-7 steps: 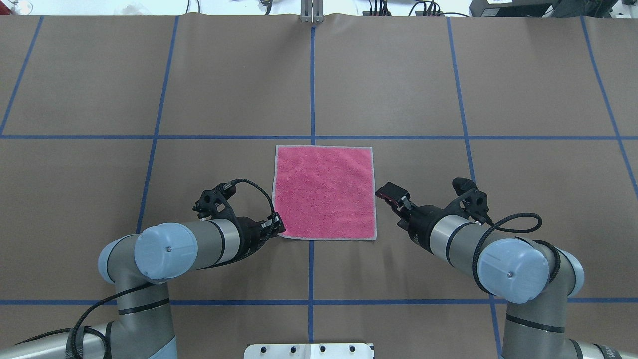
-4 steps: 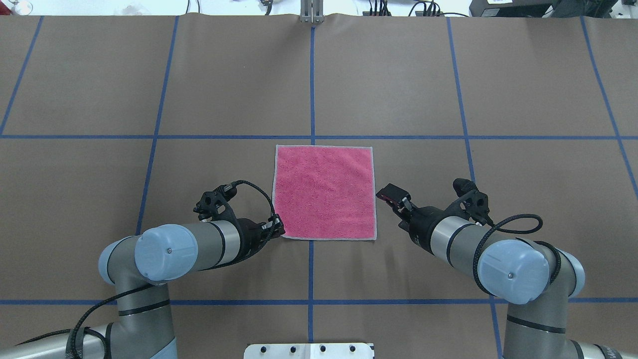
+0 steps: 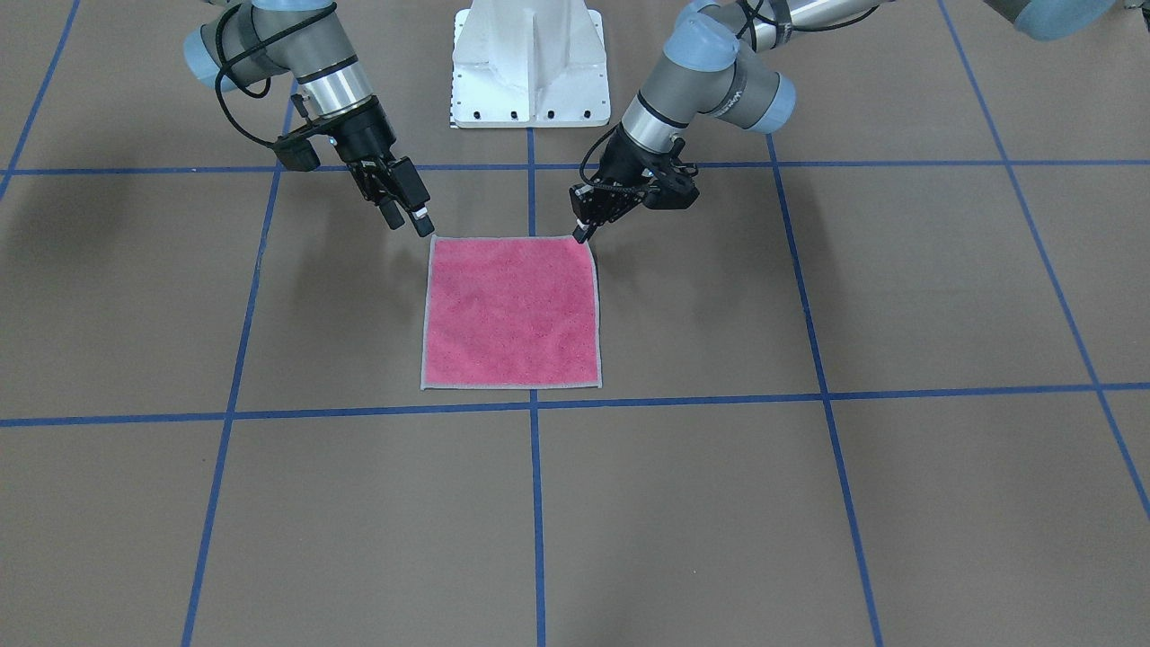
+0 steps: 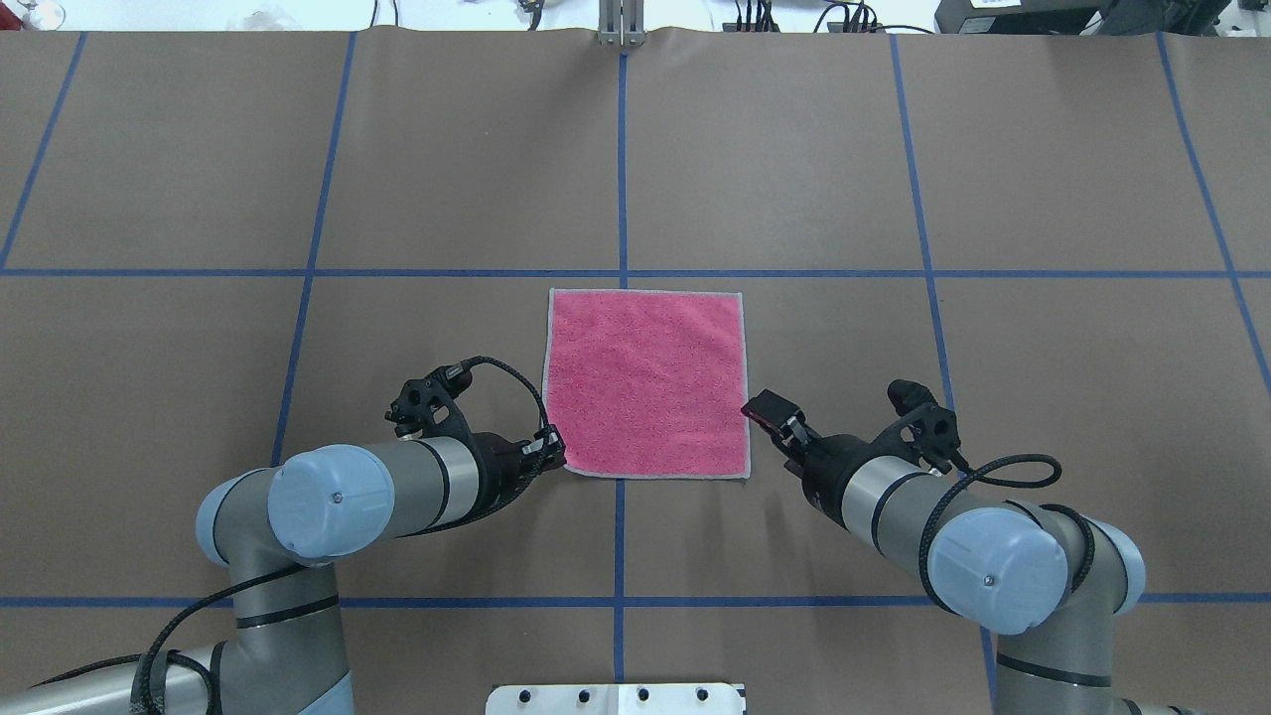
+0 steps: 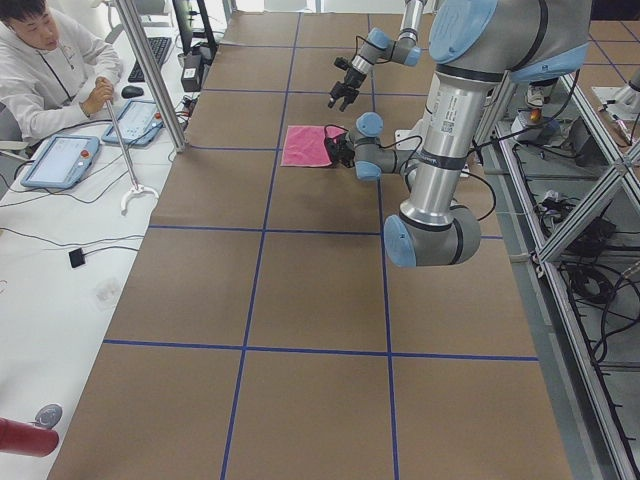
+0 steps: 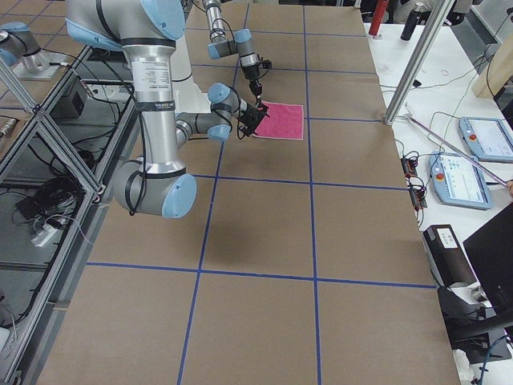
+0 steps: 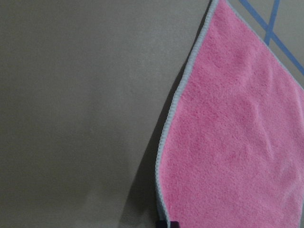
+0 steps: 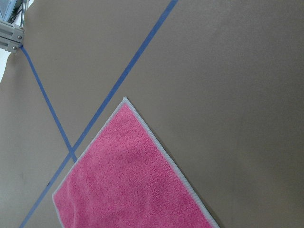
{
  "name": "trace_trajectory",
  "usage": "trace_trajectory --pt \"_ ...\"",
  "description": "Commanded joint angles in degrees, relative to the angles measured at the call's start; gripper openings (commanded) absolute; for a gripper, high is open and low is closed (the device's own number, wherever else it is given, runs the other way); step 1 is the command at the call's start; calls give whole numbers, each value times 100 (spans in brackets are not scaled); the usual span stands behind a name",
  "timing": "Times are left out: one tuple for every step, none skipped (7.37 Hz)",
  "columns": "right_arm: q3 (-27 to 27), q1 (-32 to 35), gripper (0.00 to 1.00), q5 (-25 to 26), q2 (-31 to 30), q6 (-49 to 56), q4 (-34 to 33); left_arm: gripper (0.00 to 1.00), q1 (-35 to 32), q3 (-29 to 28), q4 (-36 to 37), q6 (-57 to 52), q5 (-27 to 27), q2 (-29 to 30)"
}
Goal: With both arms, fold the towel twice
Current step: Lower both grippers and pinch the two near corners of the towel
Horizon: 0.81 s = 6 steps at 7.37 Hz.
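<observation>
The towel (image 4: 645,382) lies flat and pink side up in the middle of the table; it also shows in the front view (image 3: 512,310). My left gripper (image 4: 554,457) is down at the towel's near left corner, its fingers closed to a point on that corner (image 3: 582,235). In the left wrist view the towel's edge (image 7: 166,142) runs down to the dark fingertips. My right gripper (image 4: 763,409) is open, just outside the towel's right edge near its near right corner (image 3: 411,218). The right wrist view shows the towel's corner (image 8: 128,190) and no fingers.
Blue tape lines (image 4: 622,149) cross the brown table cover. The white bolted pedestal (image 3: 530,63) stands at the robot's side of the table. An operator (image 5: 45,60) sits with tablets at a side table beyond the far edge.
My right gripper has moved nearer to the robot and slightly left, towards the towel's near right corner. The left gripper and the towel have stayed in place.
</observation>
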State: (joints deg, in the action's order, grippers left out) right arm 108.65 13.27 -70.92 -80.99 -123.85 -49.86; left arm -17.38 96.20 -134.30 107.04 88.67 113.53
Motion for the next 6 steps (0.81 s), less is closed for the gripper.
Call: trace_trajectory --pt "-448 -167 69 17 178 -235 -58 0 -3 4 -8 1 -17 3" --pt "-485 -167 68 17 458 -349 -415 0 -3 4 0 2 -17 -6" --pt "-494 -184 64 8 661 -559 -784 0 -3 4 0 2 -25 -6" --pt "-476 -202 64 -9 663 -561 -831 0 -3 -5 0 2 -25 -6" --pt "-485 -211 64 -18 637 -552 -832 0 -3 -5 0 2 -25 -6" --pt "-459 -211 64 -18 619 -552 -832 0 -3 3 0 -7 -34 -6"
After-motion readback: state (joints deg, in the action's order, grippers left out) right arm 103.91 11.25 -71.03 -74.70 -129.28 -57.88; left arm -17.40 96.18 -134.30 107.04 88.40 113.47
